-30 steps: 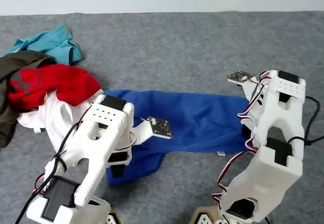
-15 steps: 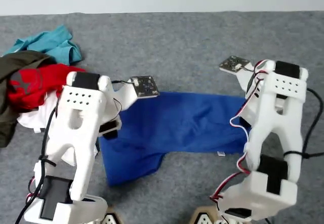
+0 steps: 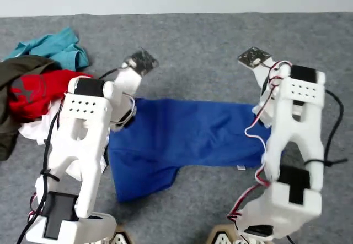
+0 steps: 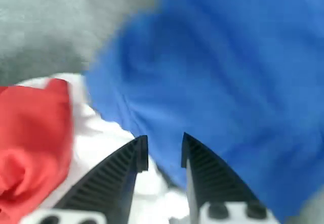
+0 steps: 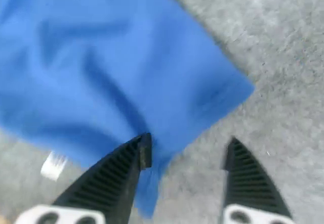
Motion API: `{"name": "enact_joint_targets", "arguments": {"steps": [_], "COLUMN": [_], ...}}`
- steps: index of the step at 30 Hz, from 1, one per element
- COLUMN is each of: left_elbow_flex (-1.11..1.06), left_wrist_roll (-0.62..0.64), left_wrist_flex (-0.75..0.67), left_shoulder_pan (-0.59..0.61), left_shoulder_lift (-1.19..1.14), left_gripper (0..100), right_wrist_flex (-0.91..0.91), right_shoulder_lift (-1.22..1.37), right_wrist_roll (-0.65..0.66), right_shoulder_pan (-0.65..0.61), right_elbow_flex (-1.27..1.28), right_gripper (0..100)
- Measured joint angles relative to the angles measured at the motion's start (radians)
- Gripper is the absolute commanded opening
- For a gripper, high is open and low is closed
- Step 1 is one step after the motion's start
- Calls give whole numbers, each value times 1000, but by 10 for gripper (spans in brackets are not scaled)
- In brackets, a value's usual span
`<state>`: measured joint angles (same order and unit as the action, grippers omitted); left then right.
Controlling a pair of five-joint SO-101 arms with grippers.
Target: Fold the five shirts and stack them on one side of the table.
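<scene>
Both arms are rising off the wide blue cloth shirt (image 3: 187, 136), lying spread on the grey felt worktop (image 3: 193, 51); left fingers (image 4: 119, 176) are gaping slightly, right fingers (image 5: 114, 176) widely, gripping nothing.

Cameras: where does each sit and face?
High view: fixed above the table, looking down on both arms and the blue shirt.
Left wrist view: on that wrist, past the open left gripper, at blue shirt and red shirt.
Right wrist view: on that wrist, past the open right gripper, at blue shirt's corner.
All share the blue shirt.
</scene>
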<state>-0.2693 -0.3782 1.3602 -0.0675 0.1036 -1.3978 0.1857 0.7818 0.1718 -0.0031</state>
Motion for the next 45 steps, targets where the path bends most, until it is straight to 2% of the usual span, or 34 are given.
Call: {"name": "enact_joint_targets", "arguments": {"steps": [4, 9, 18, 24, 33, 45], "left_elbow_flex": [-115, -238, -295, -295, -295, -295], "left_wrist_roll": [107, 133, 140, 140, 140, 140], "left_wrist_flex": [-193, -325, -342, -333, -304, -304], "left_shoulder_pan": [0, 2, 2, 2, 2, 2], "left_shoulder_lift": [0, 0, 0, 0, 0, 0], "left_gripper": [118, 118, 118, 54, 43, 43], "right_wrist_flex": [114, 176, 178, 178, 178, -121], "right_shoulder_lift": [138, 261, 408, 502, 517, 433], "right_wrist_roll": [-58, -69, -72, -72, -71, -127], "right_shoulder_pan": [-15, -34, -40, -44, -49, -57], "right_elbow_flex": [0, 0, -184, -336, -473, -554], "right_gripper": [91, 90, 90, 90, 95, 94]}}
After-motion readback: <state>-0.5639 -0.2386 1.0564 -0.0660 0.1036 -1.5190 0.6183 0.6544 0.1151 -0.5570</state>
